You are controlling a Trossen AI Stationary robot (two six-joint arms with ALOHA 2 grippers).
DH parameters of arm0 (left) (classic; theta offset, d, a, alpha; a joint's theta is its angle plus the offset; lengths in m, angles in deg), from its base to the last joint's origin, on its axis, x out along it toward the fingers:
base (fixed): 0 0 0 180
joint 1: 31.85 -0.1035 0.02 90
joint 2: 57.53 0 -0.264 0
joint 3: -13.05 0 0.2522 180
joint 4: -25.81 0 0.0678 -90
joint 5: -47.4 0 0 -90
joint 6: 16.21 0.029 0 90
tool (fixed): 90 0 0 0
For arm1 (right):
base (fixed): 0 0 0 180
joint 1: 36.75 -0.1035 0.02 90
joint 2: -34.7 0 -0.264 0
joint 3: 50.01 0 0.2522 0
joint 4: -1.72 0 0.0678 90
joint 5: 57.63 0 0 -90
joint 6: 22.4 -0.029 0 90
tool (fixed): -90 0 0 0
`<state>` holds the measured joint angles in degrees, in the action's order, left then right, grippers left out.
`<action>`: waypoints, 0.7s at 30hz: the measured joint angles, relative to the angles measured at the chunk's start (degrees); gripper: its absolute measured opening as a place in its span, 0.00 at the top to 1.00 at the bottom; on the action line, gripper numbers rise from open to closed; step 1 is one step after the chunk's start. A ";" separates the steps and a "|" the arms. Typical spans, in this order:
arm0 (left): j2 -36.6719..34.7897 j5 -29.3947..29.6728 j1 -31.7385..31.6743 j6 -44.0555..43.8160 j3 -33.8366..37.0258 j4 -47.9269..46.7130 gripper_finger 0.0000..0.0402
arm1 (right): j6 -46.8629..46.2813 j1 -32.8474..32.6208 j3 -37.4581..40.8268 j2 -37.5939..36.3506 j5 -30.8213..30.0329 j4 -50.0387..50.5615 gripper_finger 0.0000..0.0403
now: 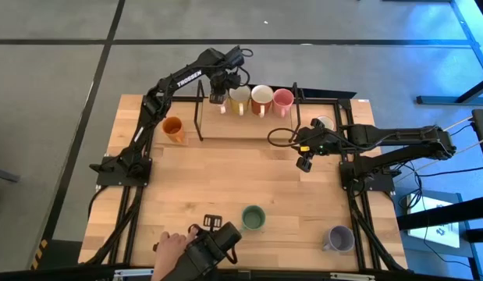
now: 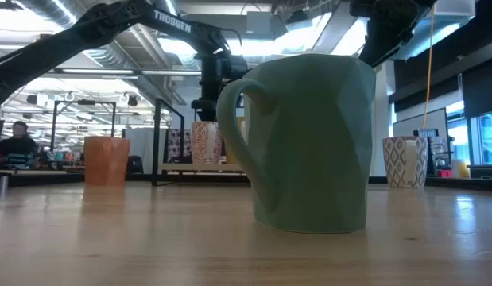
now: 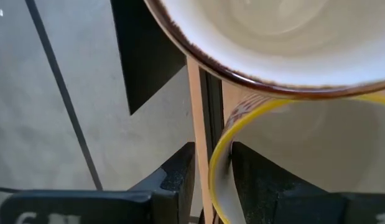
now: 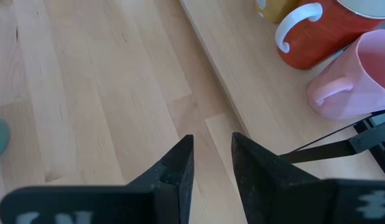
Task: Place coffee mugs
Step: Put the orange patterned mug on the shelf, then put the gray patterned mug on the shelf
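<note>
My left gripper [image 1: 218,97] reaches over the far edge of the wooden desk [image 1: 225,176], where a raised shelf [image 1: 249,125] carries a row of mugs. In my left wrist camera its jaws are closed to a thin gap on the wall of a yellow-rimmed mug [image 3: 292,155], one finger [image 3: 180,177] outside and the other inside the cup. A cream mug with a brown rim [image 3: 273,37] sits touching it. From above, that row reads cream-yellow [image 1: 239,97], then a red-brown mug with a white handle [image 1: 261,98], then a pink mug [image 1: 282,99], close together. An orange mug [image 1: 173,129] stands alone at the left of the desk. A green mug [image 1: 253,218] stands near the front edge, and a lavender mug [image 1: 339,238] sits at the front right corner. A patterned white mug [image 1: 324,123] is at the far right, beside my right arm. My right gripper [image 1: 305,163] hangs over bare wood right of centre, jaws a little apart and holding nothing. A person's hand [image 1: 171,251] rests at the front edge.
</note>
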<state>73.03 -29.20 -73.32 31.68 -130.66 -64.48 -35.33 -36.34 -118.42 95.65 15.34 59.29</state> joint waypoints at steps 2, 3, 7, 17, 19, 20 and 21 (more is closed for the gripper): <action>0.00 -0.06 0.02 -1.44 -0.21 -0.18 0.75 | 0.00 0.00 0.00 0.00 -0.01 0.00 0.76; 0.00 -0.60 0.02 -2.24 -0.50 -0.38 0.75 | -0.01 0.00 0.00 0.00 -0.04 -0.01 0.76; -0.04 -1.95 0.35 -4.11 -2.36 -0.87 0.75 | -0.02 0.00 0.00 0.00 -0.35 -0.01 0.76; -2.75 -0.51 1.01 -6.80 -4.92 -3.22 0.75 | -0.11 0.00 -0.04 0.02 -0.32 0.06 0.76; -4.30 -1.02 1.14 -7.79 -4.92 -3.66 0.75 | -0.11 0.00 -0.04 0.02 -0.33 0.03 0.76; -4.92 -1.38 1.27 -8.36 -4.92 -3.83 0.75 | -0.13 0.00 -0.04 0.02 -0.32 -0.07 0.76; -5.57 -1.41 1.52 -8.81 -4.92 -3.82 0.75 | -0.13 0.00 -0.04 0.02 -0.33 -0.06 0.76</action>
<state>67.46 -30.61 -71.80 22.87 -135.58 -68.30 -35.45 -36.34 -118.47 95.67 15.01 59.23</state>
